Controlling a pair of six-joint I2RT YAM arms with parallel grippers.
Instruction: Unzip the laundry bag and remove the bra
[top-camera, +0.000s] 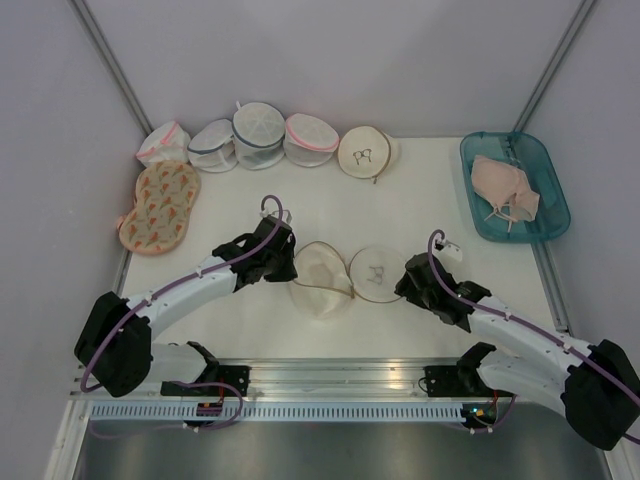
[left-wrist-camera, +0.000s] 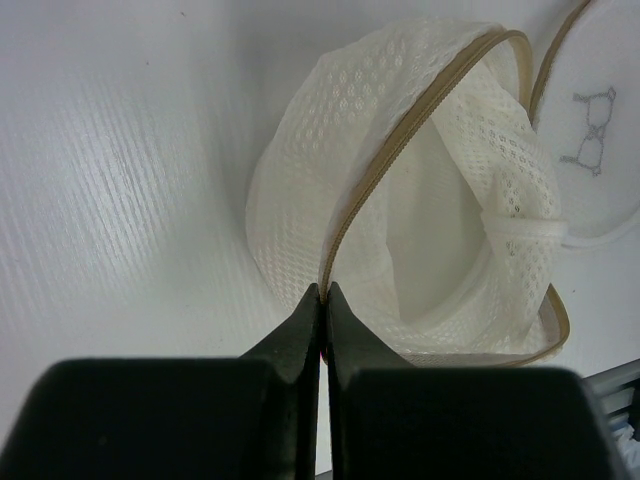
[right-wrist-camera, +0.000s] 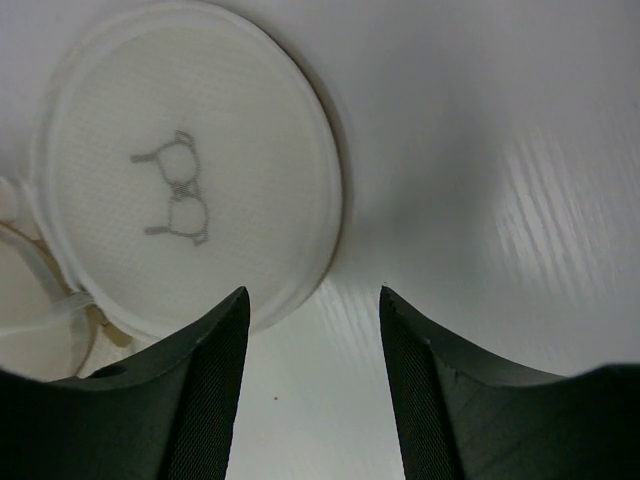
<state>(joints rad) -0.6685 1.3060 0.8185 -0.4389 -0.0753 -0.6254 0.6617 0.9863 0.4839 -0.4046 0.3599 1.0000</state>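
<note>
The laundry bag (top-camera: 320, 282) lies open at the table's middle, its two cream halves side by side. The right half (top-camera: 378, 272) bears the black bra outline. My left gripper (top-camera: 285, 262) is shut on the tan zip rim (left-wrist-camera: 400, 140) of the left half (left-wrist-camera: 330, 120), whose inside shows only white mesh. My right gripper (top-camera: 405, 283) is open and empty, just right of the outlined half (right-wrist-camera: 190, 180); its left finger overlaps that half's edge. The peach-pink bra (top-camera: 505, 188) lies in the blue tray (top-camera: 468, 160) at the far right.
Along the back stand white mesh bags with pink (top-camera: 311, 136) and grey (top-camera: 258, 132) trim and another cream bag with a bra outline (top-camera: 365, 152). A flat orange-patterned bag (top-camera: 160, 205) lies at the left. Grey walls close in both sides.
</note>
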